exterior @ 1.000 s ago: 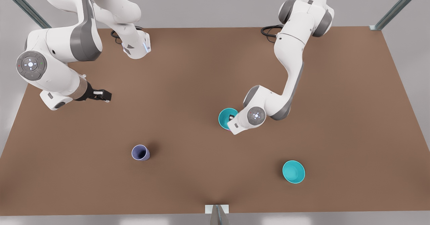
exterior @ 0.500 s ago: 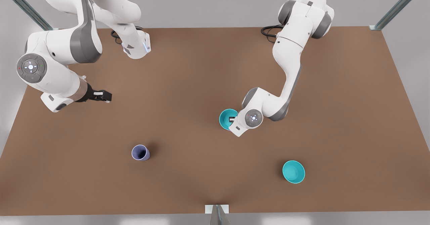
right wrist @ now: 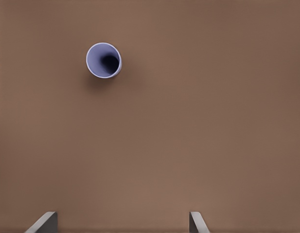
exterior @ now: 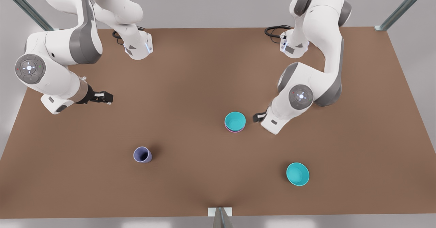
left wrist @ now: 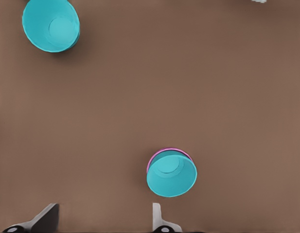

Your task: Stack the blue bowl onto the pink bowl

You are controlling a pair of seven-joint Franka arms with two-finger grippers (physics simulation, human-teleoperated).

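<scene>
The blue bowl [exterior: 235, 120] sits nested in the pink bowl [exterior: 234, 131], of which just a thin rim peeks out beneath. In the left wrist view the blue bowl [left wrist: 171, 174] stands with the pink bowl's rim [left wrist: 169, 152] behind it. My left gripper [exterior: 258, 117] hovers just to the front view's right of the stack, open and holding nothing, its fingertips [left wrist: 157, 216] apart from the bowls. My right gripper [exterior: 105, 97] waits at the front view's left, open [right wrist: 120, 222] over bare table.
A second turquoise bowl [exterior: 297, 174] [left wrist: 50, 25] stands alone near the front edge at the front view's right. A periwinkle cup [exterior: 142, 154] [right wrist: 104, 60] stands upright left of centre. The brown table [exterior: 204, 67] has metal posts at its corners.
My left gripper let go of the blue bowl's rim and drew back toward the front view's right as the arm rose. The blue bowl stays on the pink bowl. The right arm is still.
</scene>
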